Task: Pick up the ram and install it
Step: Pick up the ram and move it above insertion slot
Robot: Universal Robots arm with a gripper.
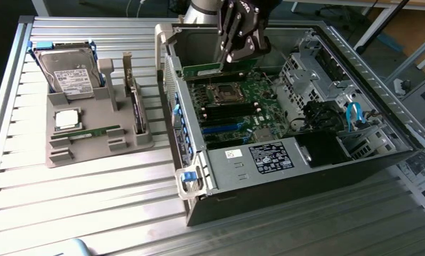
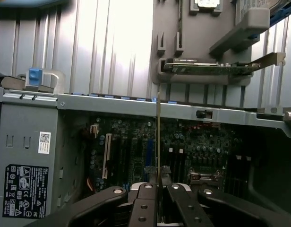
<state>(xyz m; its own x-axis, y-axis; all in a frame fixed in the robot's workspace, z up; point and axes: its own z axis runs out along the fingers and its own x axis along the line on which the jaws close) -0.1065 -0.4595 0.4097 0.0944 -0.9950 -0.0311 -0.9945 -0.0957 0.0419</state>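
At the exterior view's left, a grey holder [image 1: 91,154] carries a hard drive [image 1: 69,74] and a second green stick [image 1: 91,132] that stands on its long edge, untouched. It is well apart from the arm.

Further right stands the open computer case [image 1: 269,197], with the main board [image 1: 233,104] lying bare inside it. The pincer [image 1: 244,53] hangs over the far part of this board. It is clenched on the ram [image 1: 206,70], which it grips by the upper edge, so the green board hangs below the fingers with its long side about level. The ram is in the air, above the board and touching nothing else that I can see.

So I judge that the picking up is done and the installing is in hand but not finished: the ram is carried and not yet seated. Seating it calls for the lower edge to stand exactly along one of the long dark slots [image 1: 230,113], and for a straight push, since a tilted stick could jam.

In the wrist view the pincer [image 2: 158,189] is nearly shut. Its two fingers [image 2: 144,198] press both faces of the ram [image 2: 158,137], seen here edge-on as a thin line over the board [image 2: 131,146].
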